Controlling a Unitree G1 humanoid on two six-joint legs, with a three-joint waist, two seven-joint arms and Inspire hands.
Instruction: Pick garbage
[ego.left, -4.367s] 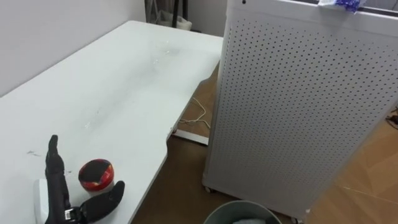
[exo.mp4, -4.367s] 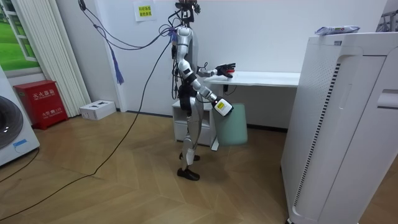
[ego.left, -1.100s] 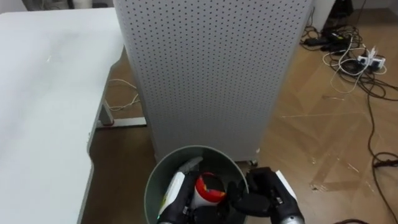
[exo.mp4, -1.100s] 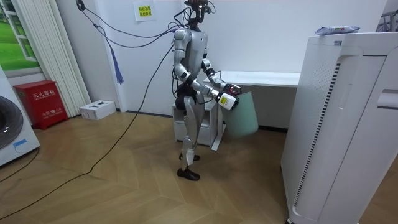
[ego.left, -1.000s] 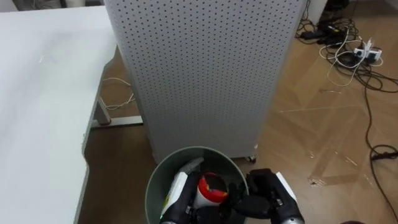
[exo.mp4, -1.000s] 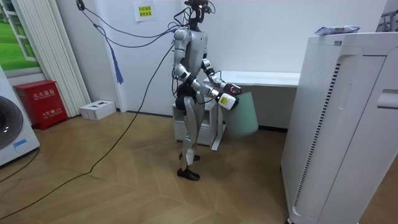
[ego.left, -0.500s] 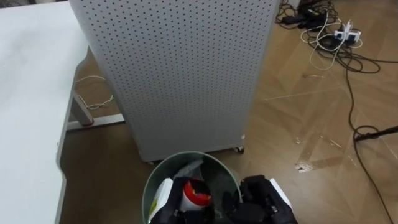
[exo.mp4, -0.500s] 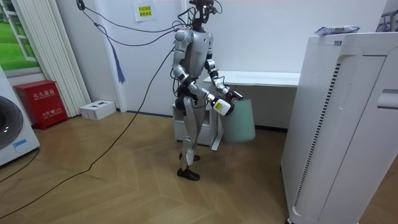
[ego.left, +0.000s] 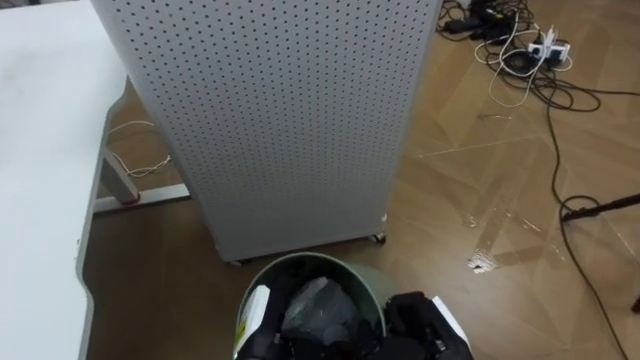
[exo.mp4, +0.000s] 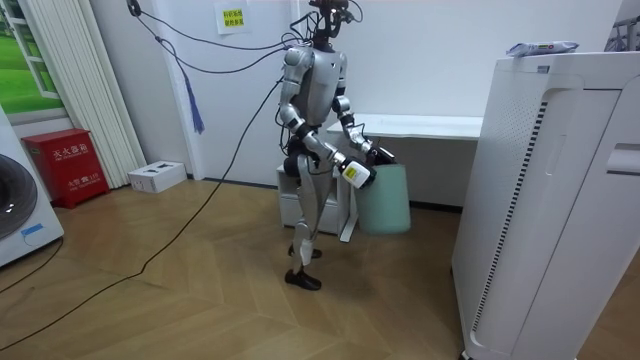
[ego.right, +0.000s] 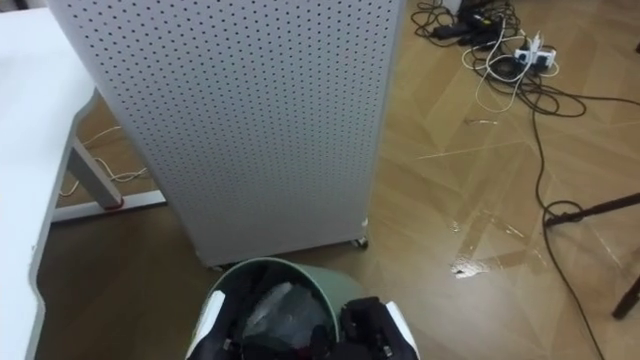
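Observation:
A green bin (ego.left: 312, 264) stands upright just before me, beside the white table (ego.left: 40, 150). Inside it lies grey crumpled waste (ego.left: 316, 300). My right hand (ego.left: 418, 322) grips the bin's right rim with curled fingers. My left hand (ego.left: 268, 348) reaches in at the near left rim, its fingers hidden among the waste. In the room view I stand by the table with both hands on the bin (exo.mp4: 386, 200), my right hand (exo.mp4: 352, 172) nearer the camera.
A white perforated cabinet (ego.left: 280, 110) rises right behind the bin. Cables and a power strip (ego.left: 520, 55) lie on the wooden floor at the far right. A tall white appliance (exo.mp4: 560, 200) stands at the room view's right.
The bin has swung down from a tilt to upright and lower. Grey crumpled waste now lies where the red-and-white tub was held. The eye view has shifted to the right.

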